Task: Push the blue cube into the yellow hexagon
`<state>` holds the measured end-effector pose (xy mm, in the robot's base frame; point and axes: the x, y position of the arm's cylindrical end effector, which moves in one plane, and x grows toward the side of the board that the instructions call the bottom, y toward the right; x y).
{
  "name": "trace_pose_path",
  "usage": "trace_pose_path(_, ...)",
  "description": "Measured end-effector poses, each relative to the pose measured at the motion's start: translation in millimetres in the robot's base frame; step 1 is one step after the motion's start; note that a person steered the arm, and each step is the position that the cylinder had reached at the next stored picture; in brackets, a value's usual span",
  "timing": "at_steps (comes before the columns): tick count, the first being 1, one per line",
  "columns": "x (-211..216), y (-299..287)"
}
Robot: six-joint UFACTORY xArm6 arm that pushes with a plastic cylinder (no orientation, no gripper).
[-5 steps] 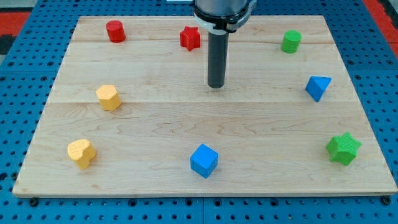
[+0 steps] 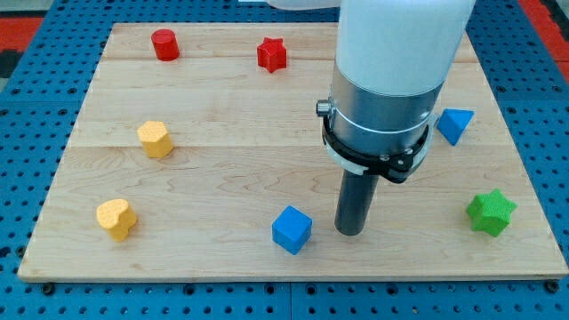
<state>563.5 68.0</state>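
Note:
The blue cube (image 2: 292,229) sits near the board's bottom edge, just left of centre. The yellow hexagon (image 2: 155,139) sits at the board's left, well up and to the left of the cube. My tip (image 2: 349,231) rests on the board just to the right of the blue cube, with a small gap between them. The arm's large grey and white body rises above the tip and hides the upper right part of the board.
A yellow heart (image 2: 116,220) lies at bottom left. A red cylinder (image 2: 164,44) and a red star (image 2: 272,55) sit along the top. A blue triangular block (image 2: 456,124) and a green star (image 2: 491,212) are at the right. The wooden board (image 2: 213,178) lies on blue pegboard.
My tip has moved from the upper middle of the board down to the spot just right of the blue cube. The arm now hides the green cylinder at top right. No block has moved.

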Motion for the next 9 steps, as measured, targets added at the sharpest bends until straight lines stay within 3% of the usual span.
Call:
trace_pose_path(2,54.9,-17.2)
trace_pose_path(3,51.2,-20.8)
trace_pose_path(7,-110.3,-199.4)
trace_pose_path(9,-117.9,-191.2)
